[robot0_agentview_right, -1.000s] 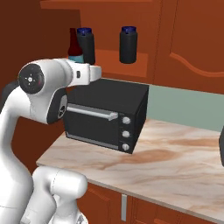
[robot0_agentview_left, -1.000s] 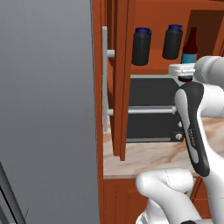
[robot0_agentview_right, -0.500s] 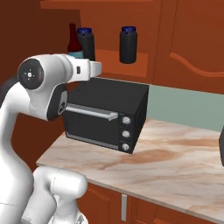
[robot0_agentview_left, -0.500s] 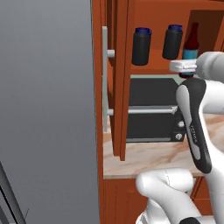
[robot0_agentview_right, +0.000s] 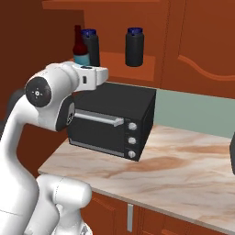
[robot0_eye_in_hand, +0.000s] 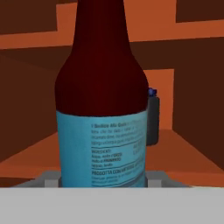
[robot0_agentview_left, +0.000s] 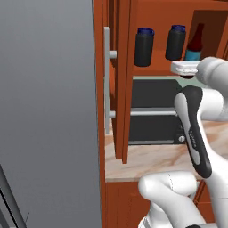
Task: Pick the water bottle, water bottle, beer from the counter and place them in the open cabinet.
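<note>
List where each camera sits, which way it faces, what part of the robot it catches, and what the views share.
Left base view: behind the arm's left, facing the open cabinet; arm at lower right.
Right base view: behind its right, facing the oven on the counter; arm at lower left.
Hand view: on the hand, looking along the tool at the beer.
Shared: beer in the gripper and two water bottles on the shelf.

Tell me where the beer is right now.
The beer is held in the gripper in front of the open cabinet shelf, toward the right in the left base view, beside the nearer water bottle, above the black oven.
</note>
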Tool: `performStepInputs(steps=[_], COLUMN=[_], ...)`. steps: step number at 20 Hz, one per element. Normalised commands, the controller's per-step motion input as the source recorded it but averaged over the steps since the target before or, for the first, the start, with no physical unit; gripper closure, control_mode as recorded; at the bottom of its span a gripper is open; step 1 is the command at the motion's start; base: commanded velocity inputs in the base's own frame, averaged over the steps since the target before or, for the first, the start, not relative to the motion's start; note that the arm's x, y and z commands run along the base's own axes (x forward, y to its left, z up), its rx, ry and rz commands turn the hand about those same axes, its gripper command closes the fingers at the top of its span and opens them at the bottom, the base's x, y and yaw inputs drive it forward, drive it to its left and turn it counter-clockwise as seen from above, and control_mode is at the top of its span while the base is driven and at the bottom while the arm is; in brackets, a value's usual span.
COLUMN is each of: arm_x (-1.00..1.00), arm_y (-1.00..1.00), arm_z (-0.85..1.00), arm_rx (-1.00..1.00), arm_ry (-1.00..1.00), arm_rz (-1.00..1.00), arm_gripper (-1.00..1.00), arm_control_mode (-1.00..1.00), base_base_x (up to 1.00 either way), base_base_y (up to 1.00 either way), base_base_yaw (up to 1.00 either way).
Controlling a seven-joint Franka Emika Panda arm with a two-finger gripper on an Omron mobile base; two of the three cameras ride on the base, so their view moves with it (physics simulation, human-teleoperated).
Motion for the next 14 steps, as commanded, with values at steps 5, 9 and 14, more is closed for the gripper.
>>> performStepInputs(steps=[5, 9, 14], arm_x=[0.24, 0.33, 0.34], arm_y=[0.0, 0.0, 0.0], arm_z=[0.12, 0.17, 0.09], arm_rx=[0.0, 0.0, 0.0], arm_ry=[0.06, 0.1, 0.1], arm_rz=[-0.06, -0.06, -0.06], arm_gripper=[1.0, 1.0, 1.0], arm_control_mode=[-1.0, -1.0, -1.0], base_base_x=[0.0, 0.0, 0.0], base_base_y=[0.0, 0.0, 0.0], base_base_yaw=[0.0, 0.0, 0.0])
